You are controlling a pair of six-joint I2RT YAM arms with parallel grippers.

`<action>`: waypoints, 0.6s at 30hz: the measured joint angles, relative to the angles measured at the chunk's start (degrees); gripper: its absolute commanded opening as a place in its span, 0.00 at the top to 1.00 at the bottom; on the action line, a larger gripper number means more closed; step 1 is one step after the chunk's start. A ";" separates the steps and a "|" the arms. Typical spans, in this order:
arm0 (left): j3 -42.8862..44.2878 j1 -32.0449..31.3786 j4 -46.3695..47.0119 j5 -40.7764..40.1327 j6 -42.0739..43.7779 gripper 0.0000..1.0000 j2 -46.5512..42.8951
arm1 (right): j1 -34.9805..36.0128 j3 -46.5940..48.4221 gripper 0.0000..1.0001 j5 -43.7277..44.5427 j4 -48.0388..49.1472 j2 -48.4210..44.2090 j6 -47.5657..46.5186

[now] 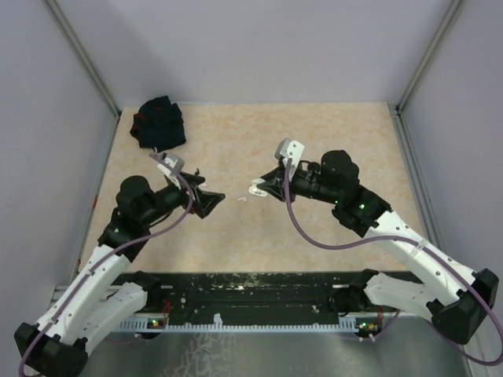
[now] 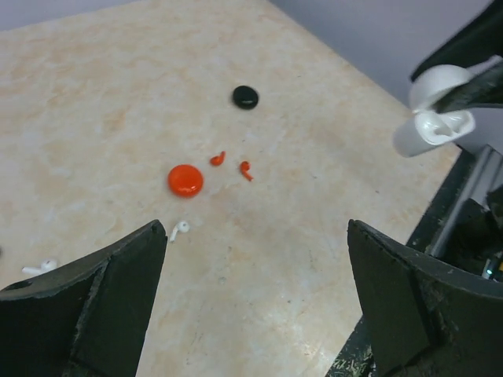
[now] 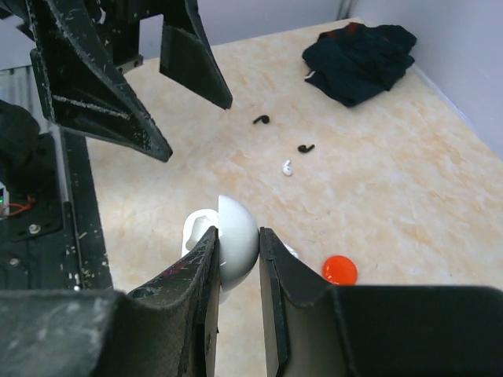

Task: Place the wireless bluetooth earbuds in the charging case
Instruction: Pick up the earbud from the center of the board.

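While your right gripper [image 3: 237, 236] clamps the open case [image 2: 431, 129] above the table's [image 1: 354, 141] middle, your left gripper [image 2: 255, 236] gapes empty; 2 white buds [image 2: 179, 230] lie beneath it, and a hasty pinch could flick them away.

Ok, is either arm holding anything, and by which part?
The right jaws pinch the white charging case across one rounded half; the left jaws stand open, empty.

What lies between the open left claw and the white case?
A white earbud, seen from the top camera, lies between the left gripper and the charging case.
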 measured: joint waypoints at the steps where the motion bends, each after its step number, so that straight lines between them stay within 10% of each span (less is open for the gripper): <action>1: 1.16 0.00 -2.40 -1.97 0.39 0.00 0.55 | 0.00 -0.68 0.94 1.11 0.00 -0.50 -0.22; 18: 11.89 0.02 -17.79 -14.78 2.47 0.00 25.46 | 0.00 -10.21 0.95 12.81 1.99 -2.36 3.54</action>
